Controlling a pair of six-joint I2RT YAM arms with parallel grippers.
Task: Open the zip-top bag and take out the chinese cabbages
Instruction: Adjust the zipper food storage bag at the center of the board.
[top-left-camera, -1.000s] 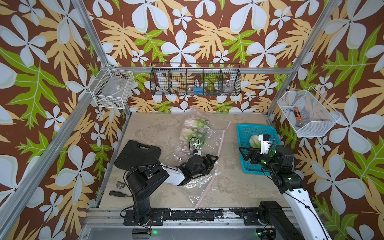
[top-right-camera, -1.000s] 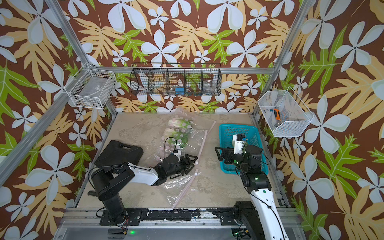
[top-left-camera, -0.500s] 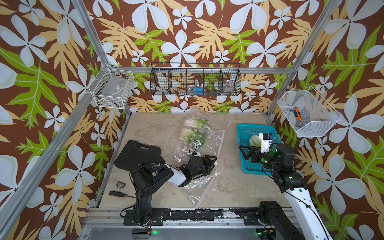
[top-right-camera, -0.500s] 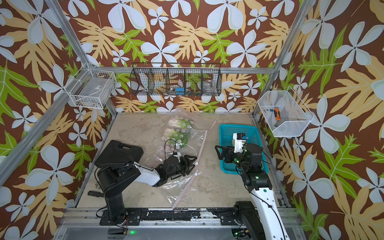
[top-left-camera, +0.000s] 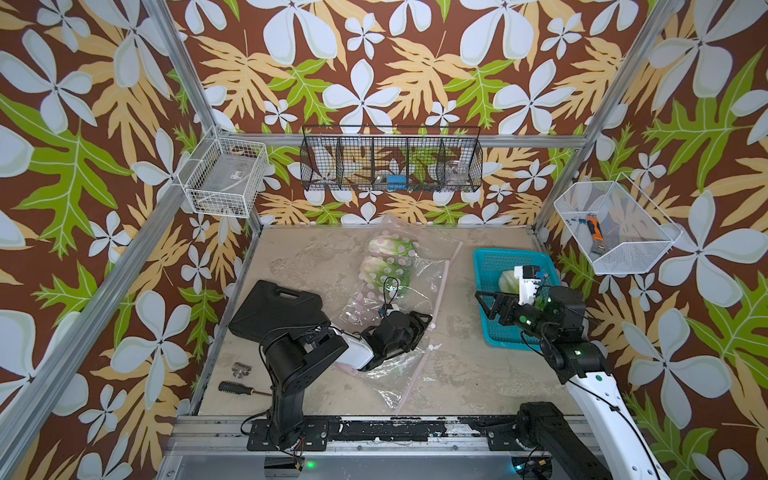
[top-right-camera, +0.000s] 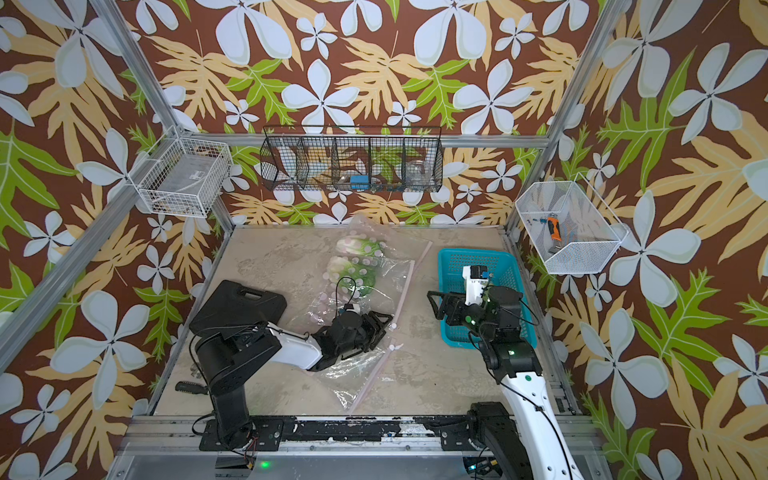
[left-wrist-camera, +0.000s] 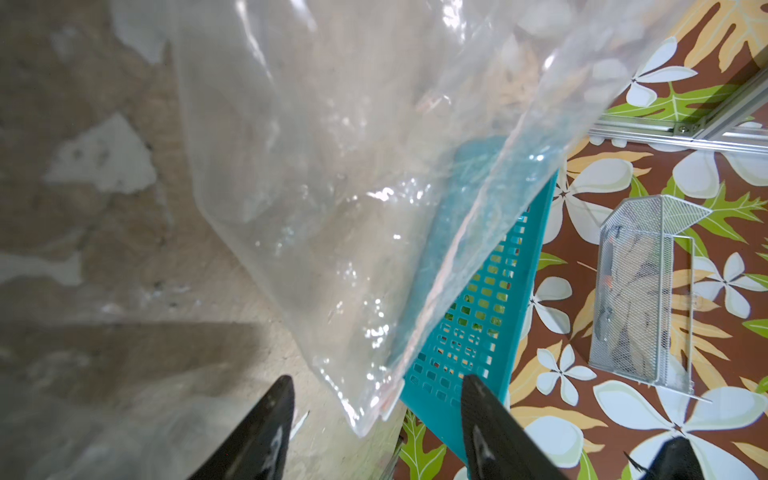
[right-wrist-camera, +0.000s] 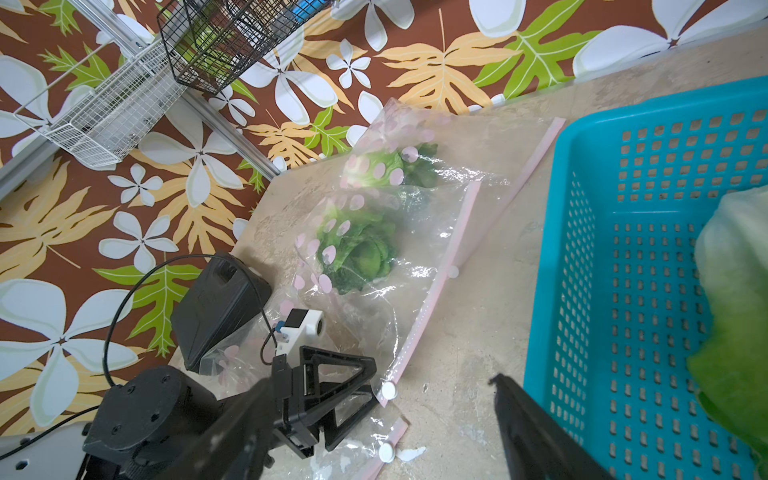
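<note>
A clear zip-top bag with pink dots and a pink zip strip lies in the middle of the table. Two chinese cabbages show inside its far end, and both also show in the right wrist view. A third cabbage lies in the teal basket. My left gripper sits low on the bag's near part. Its jaws stand open, and a loose flap of the bag hangs just ahead of the fingertips. My right gripper is open and empty above the basket's near-left edge.
A black case lies at the table's left, with a screwdriver and a metal fitting near the front-left corner. Wire baskets hang on the walls: white, black and white mesh.
The left arm has shifted slightly while its gripper stays on the bag's near part. The right gripper has hardly moved.
</note>
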